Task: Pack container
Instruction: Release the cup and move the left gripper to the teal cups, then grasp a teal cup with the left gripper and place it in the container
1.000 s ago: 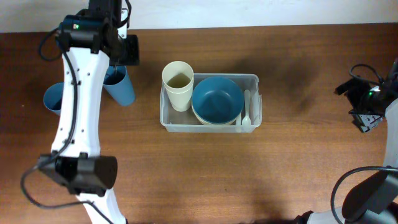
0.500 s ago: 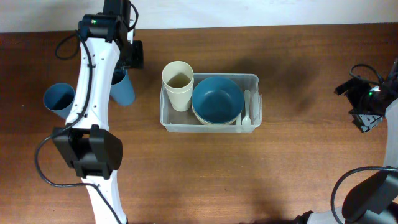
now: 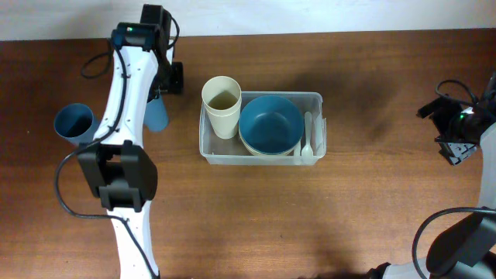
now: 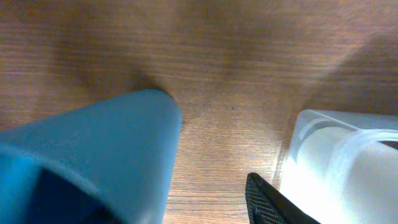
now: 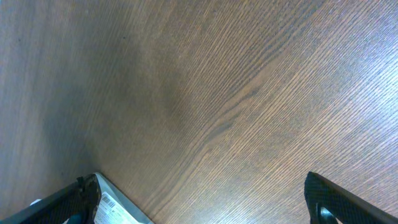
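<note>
We find the light soft and even, from overhead
Faint shadows dull the worktop (image 3: 364,101); up close the blue cup (image 4: 87,155) blurs and the container (image 4: 303,134) glares white.

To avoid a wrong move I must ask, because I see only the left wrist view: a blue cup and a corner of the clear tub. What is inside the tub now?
Observer: The container holds a cream cup, a blue bowl and a white spoon.
Operator: Is another cup outside it?
Observer: Yes, a second blue cup sits farther left, alone.
Operator: And the right end effector?
Observer: It is open, far to the right of the container.
</note>
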`<action>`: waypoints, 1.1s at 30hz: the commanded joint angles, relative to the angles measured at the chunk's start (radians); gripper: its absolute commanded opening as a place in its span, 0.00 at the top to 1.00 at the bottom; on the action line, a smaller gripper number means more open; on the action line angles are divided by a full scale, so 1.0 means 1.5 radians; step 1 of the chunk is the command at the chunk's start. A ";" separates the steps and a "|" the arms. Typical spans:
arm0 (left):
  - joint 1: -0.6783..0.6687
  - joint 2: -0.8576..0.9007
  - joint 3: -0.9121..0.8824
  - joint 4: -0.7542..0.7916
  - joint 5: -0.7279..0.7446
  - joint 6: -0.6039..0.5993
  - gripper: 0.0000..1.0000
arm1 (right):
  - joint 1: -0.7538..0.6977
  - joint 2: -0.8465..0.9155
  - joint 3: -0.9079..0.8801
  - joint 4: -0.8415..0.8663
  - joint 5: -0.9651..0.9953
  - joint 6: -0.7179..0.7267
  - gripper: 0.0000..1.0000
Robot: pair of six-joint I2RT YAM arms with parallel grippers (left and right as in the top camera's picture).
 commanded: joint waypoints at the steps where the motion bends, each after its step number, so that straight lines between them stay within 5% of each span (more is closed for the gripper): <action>1: 0.003 0.020 0.009 -0.004 -0.010 0.009 0.49 | -0.003 -0.016 0.010 0.000 -0.001 0.006 0.01; 14: 0.021 0.032 0.006 -0.011 -0.010 0.008 0.98 | -0.003 -0.016 0.010 0.000 -0.001 0.006 0.01; 25: 0.026 0.025 0.035 -0.045 -0.005 -0.003 0.98 | -0.003 -0.016 0.010 0.000 -0.001 0.006 0.01; 33: 0.026 -0.001 0.221 -0.194 0.026 -0.009 0.98 | -0.003 -0.016 0.010 0.000 -0.001 0.006 0.01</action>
